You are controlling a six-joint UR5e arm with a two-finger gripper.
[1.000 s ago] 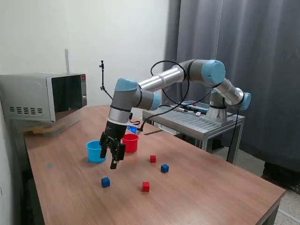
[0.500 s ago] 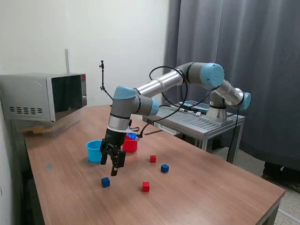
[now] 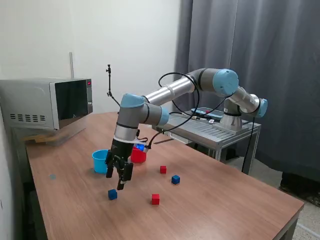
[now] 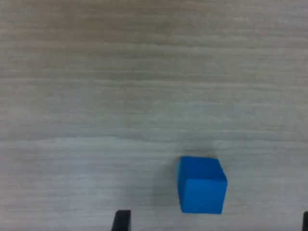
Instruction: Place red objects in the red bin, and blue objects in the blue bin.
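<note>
The gripper [image 3: 118,183] is hanging with its jaws apart, just above a blue cube [image 3: 112,194] at six o'clock, with bare table [image 3: 220,210] all around.

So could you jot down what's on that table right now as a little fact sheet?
surface: wooden table
cups: blue cup; red cup partly behind arm
cubes on table: near blue cube, far blue cube, near red cube, far red cube
gripper: open, empty, above near blue cube
background: microwave
</note>
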